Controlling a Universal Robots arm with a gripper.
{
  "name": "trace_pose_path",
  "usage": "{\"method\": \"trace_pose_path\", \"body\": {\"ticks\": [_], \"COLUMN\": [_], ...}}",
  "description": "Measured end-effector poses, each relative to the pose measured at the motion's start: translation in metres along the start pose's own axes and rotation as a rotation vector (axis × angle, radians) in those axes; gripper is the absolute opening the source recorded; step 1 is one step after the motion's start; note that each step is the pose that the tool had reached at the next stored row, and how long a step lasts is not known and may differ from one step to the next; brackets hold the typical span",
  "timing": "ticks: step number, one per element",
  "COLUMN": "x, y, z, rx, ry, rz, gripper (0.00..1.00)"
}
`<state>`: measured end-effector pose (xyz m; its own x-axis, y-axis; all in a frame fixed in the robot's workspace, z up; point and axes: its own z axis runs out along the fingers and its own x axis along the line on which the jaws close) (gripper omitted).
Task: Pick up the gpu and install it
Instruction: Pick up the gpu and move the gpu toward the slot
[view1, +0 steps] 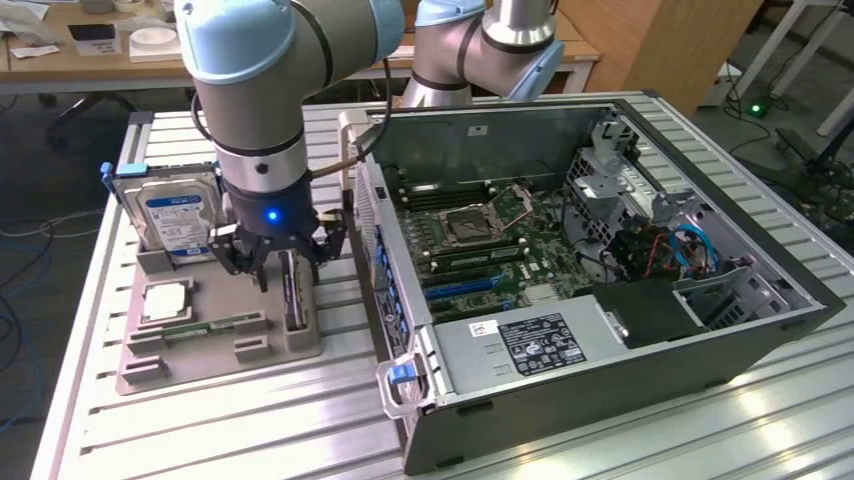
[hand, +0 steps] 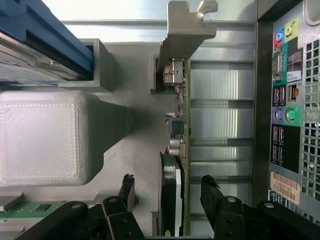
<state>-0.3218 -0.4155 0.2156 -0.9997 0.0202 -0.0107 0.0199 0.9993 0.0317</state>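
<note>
The gpu (hand: 176, 120) stands on its long edge in a slot of the grey holder (hand: 120, 160), a thin dark card with a metal bracket (hand: 184, 35) at one end. In the exterior view the gpu (view1: 295, 300) sits at the holder's side nearest the computer case. My gripper (hand: 169, 190) is open and straddles the card. One black finger (hand: 127, 187) is on each side, with a gap between each finger and the card. The gripper (view1: 276, 262) hangs straight down over the holder.
A silver hard drive (view1: 174, 215) with a blue-white label stands upright at the holder's back. A green memory stick (view1: 214, 325) and a square chip (view1: 167, 300) lie on the holder. The open computer case (view1: 587, 250) stands at the exterior view's right, its rear ports (hand: 285, 100) close by.
</note>
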Motion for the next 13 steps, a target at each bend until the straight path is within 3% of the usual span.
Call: {"method": "trace_pose_path", "body": {"ticks": [7,12,13], "x": [0.0000,-0.0001,-0.0001], "y": [0.0000,0.0000,0.0000], "z": [0.0001,0.0013,0.0018], "rx": [0.0000,-0.0002,-0.0002], "ry": [0.0000,-0.0003,-0.0002], "rz": [0.000,0.000,0.000], "gripper": [0.63,0.44,0.44]}}
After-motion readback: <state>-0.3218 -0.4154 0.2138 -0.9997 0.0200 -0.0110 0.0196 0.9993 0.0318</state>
